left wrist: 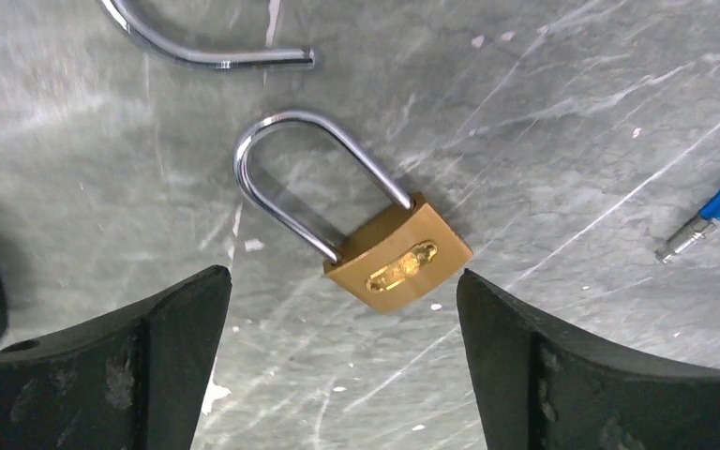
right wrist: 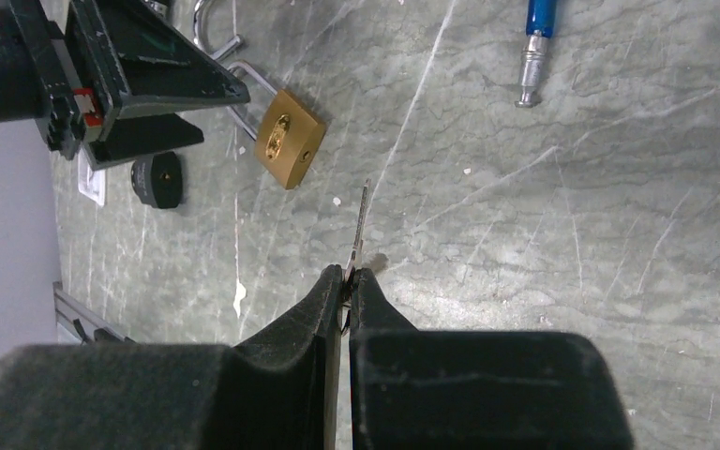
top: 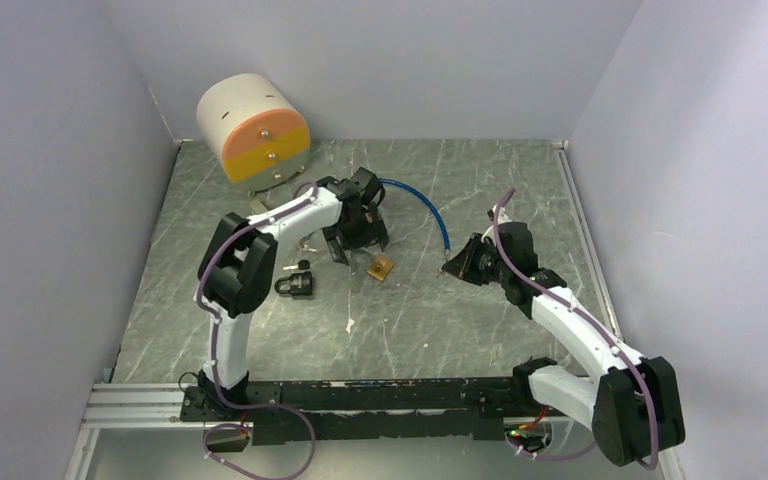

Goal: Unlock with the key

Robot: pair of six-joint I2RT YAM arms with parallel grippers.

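Seen near the centre of the table: brass padlock, flat on its side, shackle seemingly seated in the body. Poised directly over it, fingers spread wide and gripping nothing: left hand. Clamped tight on a small key, blade aimed toward the lock but well short of it: right hand. Best done by first pinching the brass body across its flanks to stop any sliding, then lining blade with keyway and easing in straight, unforced, before turning.
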